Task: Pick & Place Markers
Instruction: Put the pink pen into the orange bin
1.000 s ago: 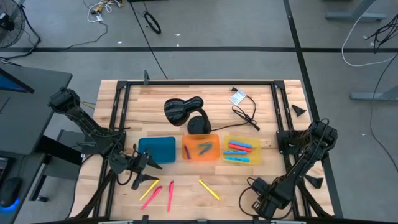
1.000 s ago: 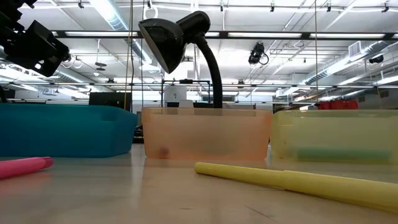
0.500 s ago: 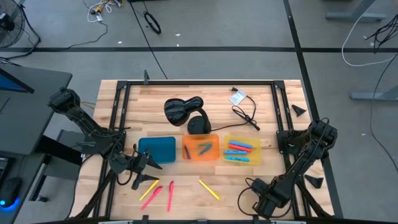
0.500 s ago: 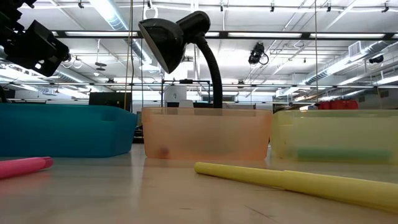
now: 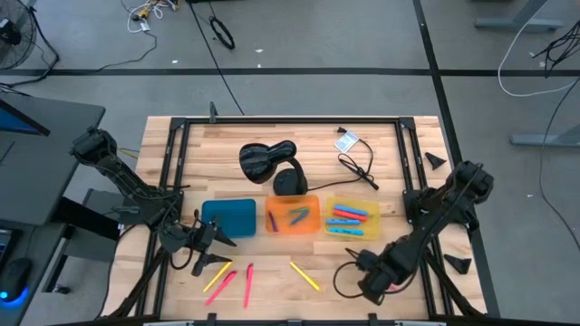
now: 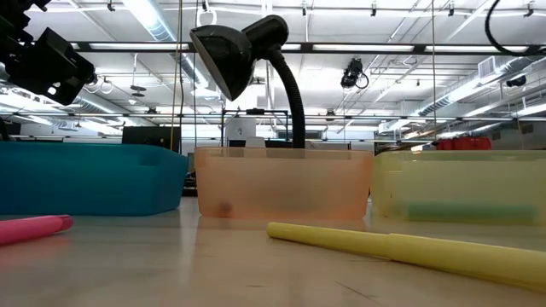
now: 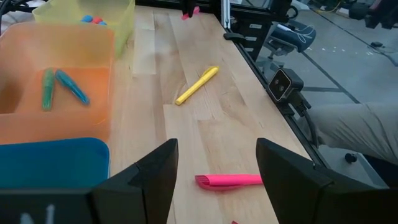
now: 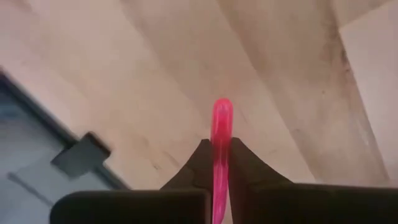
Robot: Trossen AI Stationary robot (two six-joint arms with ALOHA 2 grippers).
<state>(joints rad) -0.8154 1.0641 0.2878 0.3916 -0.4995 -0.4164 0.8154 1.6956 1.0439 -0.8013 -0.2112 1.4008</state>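
Observation:
Loose markers lie on the wood near the table's near edge: a yellow one (image 5: 305,276), a pink one (image 5: 247,283), and a yellow and pink pair (image 5: 220,277). More markers lie in the orange tray (image 5: 293,215) and the yellow tray (image 5: 352,218). My left gripper (image 5: 218,251) hovers open in front of the blue tray (image 5: 228,217), with a pink marker (image 7: 230,180) on the table beyond its fingers. My right gripper (image 5: 370,279) is near the table's near right edge, shut on a pink marker (image 8: 221,134). My right gripper pinches the pink marker between its two fingers (image 8: 204,163), which lie along the marker. The marker's rounded end (image 8: 221,109) sticks out past the fingertips, above the wooden table top. The gripper body hides the marker's other end.
A black desk lamp (image 5: 267,163) stands behind the trays, and its black cable (image 5: 358,167) runs to the far right. A black frame (image 5: 177,172) borders the table on both sides. Bare wood lies between the loose markers and the right gripper.
My right arm has swung its gripper away from the near right corner, toward the table's left and a little farther in. The cable loop by its wrist has moved with it. The left arm and the loose markers have kept still.

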